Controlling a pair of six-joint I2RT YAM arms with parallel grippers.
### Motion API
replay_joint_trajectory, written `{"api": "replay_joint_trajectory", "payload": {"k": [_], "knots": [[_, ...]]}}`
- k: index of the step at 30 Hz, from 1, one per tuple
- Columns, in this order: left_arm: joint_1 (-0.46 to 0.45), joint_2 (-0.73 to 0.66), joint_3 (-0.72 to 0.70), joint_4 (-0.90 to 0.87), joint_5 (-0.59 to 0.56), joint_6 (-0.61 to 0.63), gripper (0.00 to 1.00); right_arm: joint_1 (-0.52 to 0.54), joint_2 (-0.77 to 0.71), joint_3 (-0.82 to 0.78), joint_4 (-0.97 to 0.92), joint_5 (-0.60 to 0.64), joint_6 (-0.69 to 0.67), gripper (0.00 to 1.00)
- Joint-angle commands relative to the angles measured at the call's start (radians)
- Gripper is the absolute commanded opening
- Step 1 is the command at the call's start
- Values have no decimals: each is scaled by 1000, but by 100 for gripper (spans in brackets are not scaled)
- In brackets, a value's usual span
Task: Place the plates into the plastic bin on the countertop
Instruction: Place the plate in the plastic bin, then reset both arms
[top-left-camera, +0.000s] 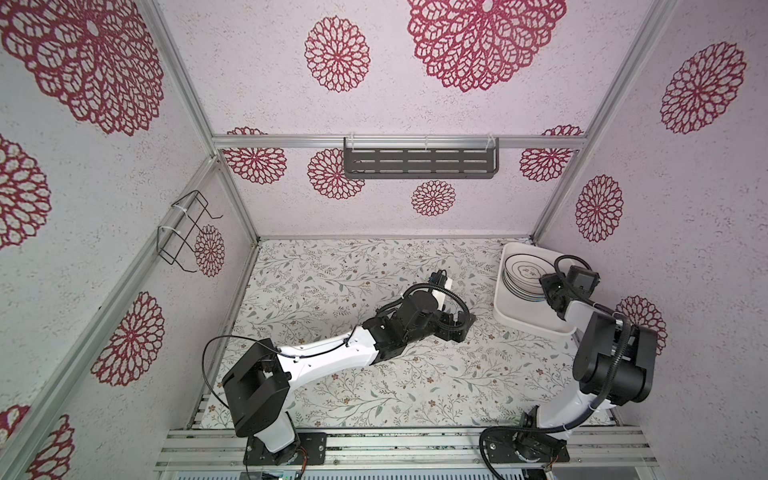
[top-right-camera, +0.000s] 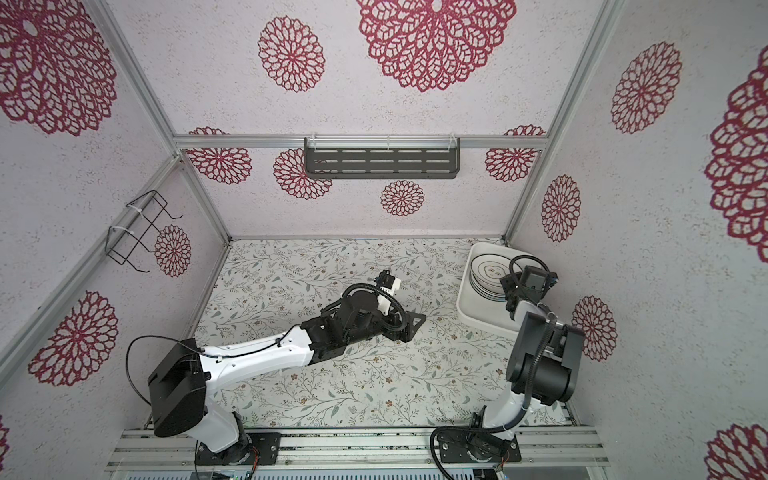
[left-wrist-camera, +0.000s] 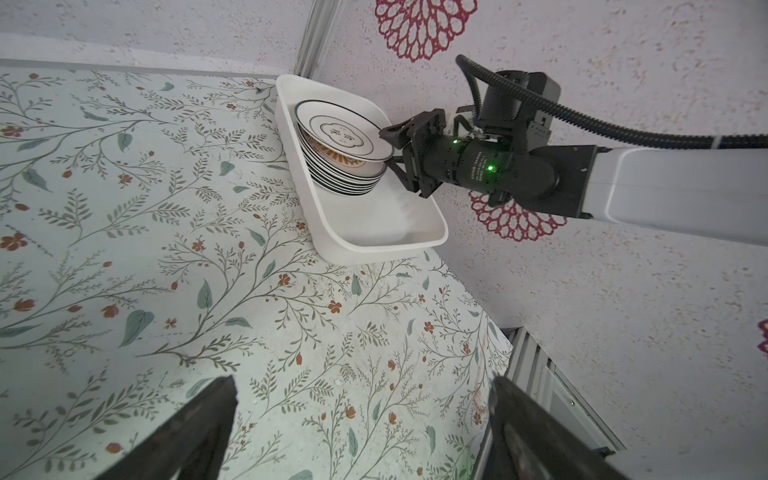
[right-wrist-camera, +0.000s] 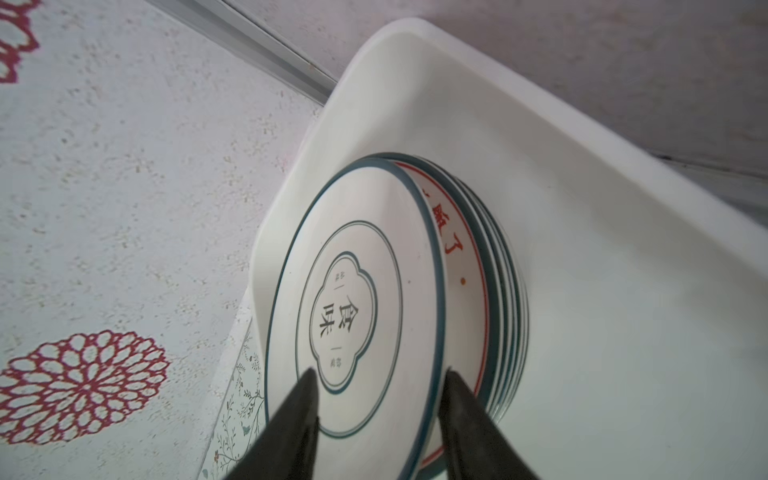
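Leafy countertop (top-left-camera: 332, 270), plates (top-left-camera: 521, 270) stacked in the plastic bin (top-left-camera: 523, 318); right gripper (right-wrist-camera: 380, 371) half-parted astride the stack's top rim, left gripper (left-wrist-camera: 362, 379) spread wide, well clear of the bin.

1 plastic bin (top-left-camera: 525, 318) on 1 countertop (top-left-camera: 332, 270). Plates (left-wrist-camera: 345, 137): 1 stack, all in the bin. Top one has thin dark rings, 1 w/ orange sunburst sits right under it, and there are several more rims below — packed too tight for an exact no. 2 arms w/ 1 gripper each: left gripper (left-wrist-camera: 361, 384), right gripper (right-wrist-camera: 380, 374). On the walls — 1 dark slotted shelf (top-left-camera: 419, 162), 1 wire rack (top-left-camera: 183, 232).
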Motion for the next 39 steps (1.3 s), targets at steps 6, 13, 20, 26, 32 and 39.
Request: {"api": "replay_joint_trajectory", "payload": {"k": [6, 13, 20, 26, 32, 39], "knots": [[-3, -153, -64, -53, -142, 43, 97, -4, -101, 11, -91, 41, -86, 64], [40, -313, -145, -147, -318, 70, 97, 27, -226, -58, -96, 5, -154, 82], [224, -536, -254, -260, -526, 104, 97, 207, -414, -127, -148, 103, -351, 99], [491, -745, -455, -158, -674, 196, 97, 294, -570, -271, -151, 261, -449, 99], [699, -836, -710, 155, -705, 446, 97, 339, -664, -425, -143, 405, -496, 99], [889, -611, -912, 604, -563, 527, 97, 413, -635, -532, 21, 524, -578, 99]]}}
